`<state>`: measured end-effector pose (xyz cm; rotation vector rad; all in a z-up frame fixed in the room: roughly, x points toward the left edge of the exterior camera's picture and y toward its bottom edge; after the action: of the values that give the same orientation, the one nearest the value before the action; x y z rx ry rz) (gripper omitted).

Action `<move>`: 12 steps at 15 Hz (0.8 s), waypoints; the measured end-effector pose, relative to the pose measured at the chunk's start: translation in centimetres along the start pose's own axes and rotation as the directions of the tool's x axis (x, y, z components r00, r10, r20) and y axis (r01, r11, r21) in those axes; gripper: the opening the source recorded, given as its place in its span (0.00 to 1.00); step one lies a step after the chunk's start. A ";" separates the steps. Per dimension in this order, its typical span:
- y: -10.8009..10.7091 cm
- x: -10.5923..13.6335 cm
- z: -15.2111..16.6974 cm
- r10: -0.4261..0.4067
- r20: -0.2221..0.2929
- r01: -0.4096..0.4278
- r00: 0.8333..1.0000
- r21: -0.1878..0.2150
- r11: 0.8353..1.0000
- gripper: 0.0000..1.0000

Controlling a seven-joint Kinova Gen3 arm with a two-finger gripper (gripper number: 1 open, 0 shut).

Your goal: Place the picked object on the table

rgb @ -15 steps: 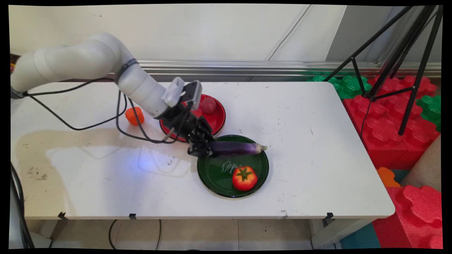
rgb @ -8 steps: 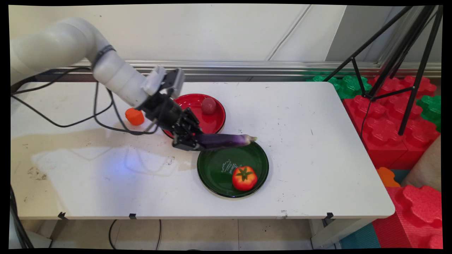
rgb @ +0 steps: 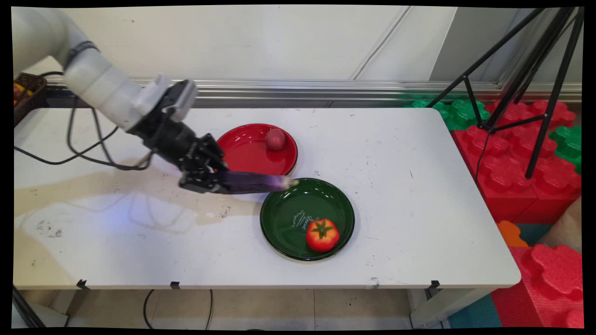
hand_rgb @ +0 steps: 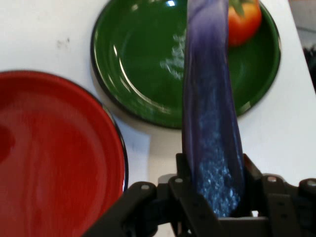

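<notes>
One pincer [rgb: 205, 182], pinching the eggplant [rgb: 253, 182], is carrying it leftward off the green plate [rgb: 284, 223].

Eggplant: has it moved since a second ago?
Yes. The eggplant, gripped in the hand, has shifted left off the green plate; only its tip overlaps the rim.
</notes>
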<state>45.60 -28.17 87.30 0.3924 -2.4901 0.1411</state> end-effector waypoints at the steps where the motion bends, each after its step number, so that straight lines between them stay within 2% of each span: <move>1: 0.1 -0.4 -0.5 0.010 0.009 -0.010 1.000 -0.001 1.000 0.00; 7: -0.1 -4.5 -3.8 0.100 0.107 -0.100 0.989 0.001 0.995 0.00; 12: -0.9 -7.2 -4.1 0.155 0.170 -0.158 0.973 0.003 0.988 0.00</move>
<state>53.72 -26.46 86.43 0.2224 -2.6890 0.1993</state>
